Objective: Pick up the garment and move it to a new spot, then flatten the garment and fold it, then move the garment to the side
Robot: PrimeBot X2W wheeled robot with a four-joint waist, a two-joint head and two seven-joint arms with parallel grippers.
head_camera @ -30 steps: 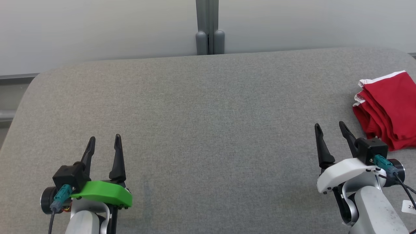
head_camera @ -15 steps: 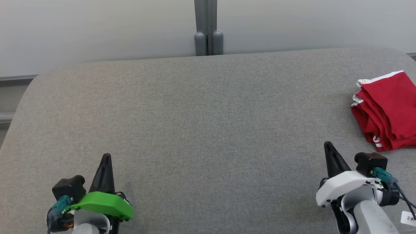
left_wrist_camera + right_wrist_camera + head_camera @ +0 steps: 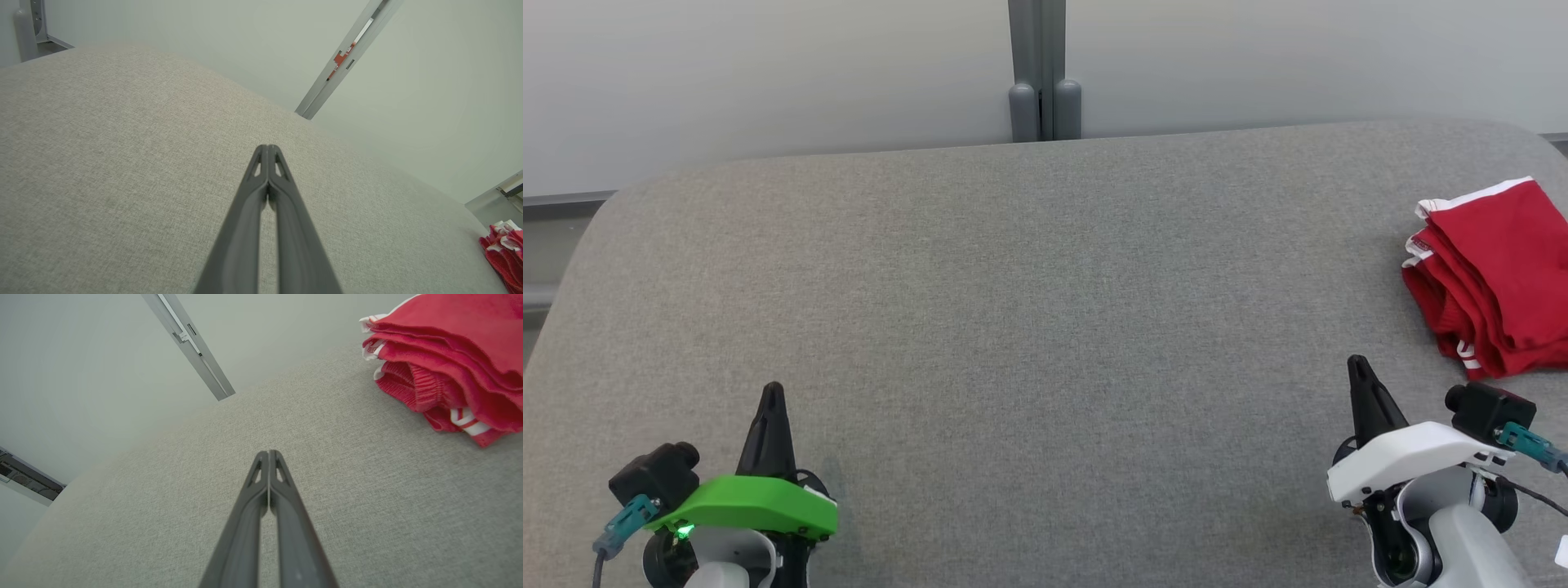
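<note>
The garment [image 3: 1494, 273] is red with white trim and lies folded in a stack at the far right edge of the grey padded table [image 3: 1029, 294]. The right wrist view shows the garment [image 3: 445, 371] at the upper right, and the left wrist view catches a corner of the garment [image 3: 504, 253] at the lower right. My right gripper [image 3: 1357, 367] is shut and empty, hovering just left of and nearer than the garment. My left gripper [image 3: 772, 394] is shut and empty at the lower left, far from the garment. In both wrist views the fingers [image 3: 267, 457] [image 3: 266, 150] press together above bare fabric.
A pale wall with a grey vertical post [image 3: 1037, 69] stands behind the table's far edge. The table's rounded corners show at the far left and far right.
Both grippers have gone from open to shut. Both arms have drawn back toward the near edge of the table. The garment has not moved.
</note>
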